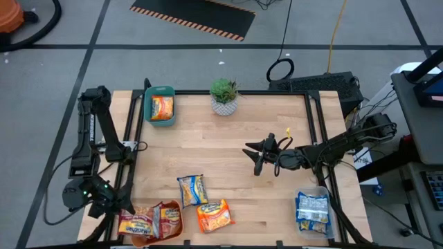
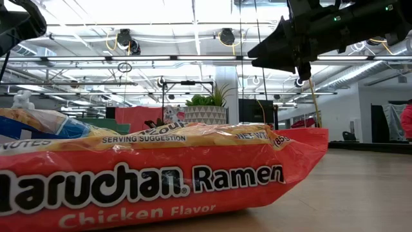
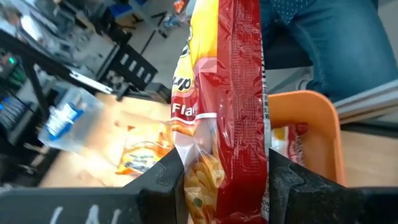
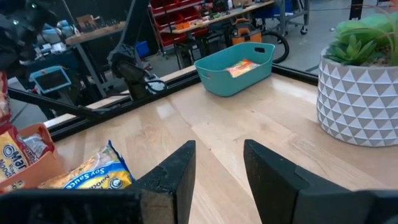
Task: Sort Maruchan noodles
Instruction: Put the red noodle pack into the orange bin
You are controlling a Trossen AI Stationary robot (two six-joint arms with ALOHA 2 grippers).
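Note:
My left gripper (image 1: 119, 213) sits at the table's near left corner, shut on a dark red Maruchan packet (image 3: 227, 93) by the orange bin (image 1: 169, 220), which holds more red packets. My right gripper (image 1: 259, 158) hovers open over the middle of the table and holds nothing. A blue-and-yellow packet (image 1: 192, 188) and an orange packet (image 1: 213, 214) lie flat on the wood. Another orange packet (image 1: 161, 107) lies in the teal bin (image 1: 160, 119). Blue packets (image 1: 313, 209) fill the clear bin at the near right. My left gripper pinches the dark red packet between its two fingers (image 3: 166, 182), near one end of the wrapper (image 3: 214, 174). The packet stands edge-on between the fingers and stretches away from them, beside the orange bin's rim (image 3: 314, 115). Whether its far end rests on anything, I cannot tell.
A potted green plant (image 1: 224, 97) stands at the far edge, with the teal bin to its left. The clear bin (image 1: 325, 228) sits at the near right corner. Bare wood lies under my right gripper (image 4: 217, 168). The orange packet (image 2: 161, 180) fills the low view.

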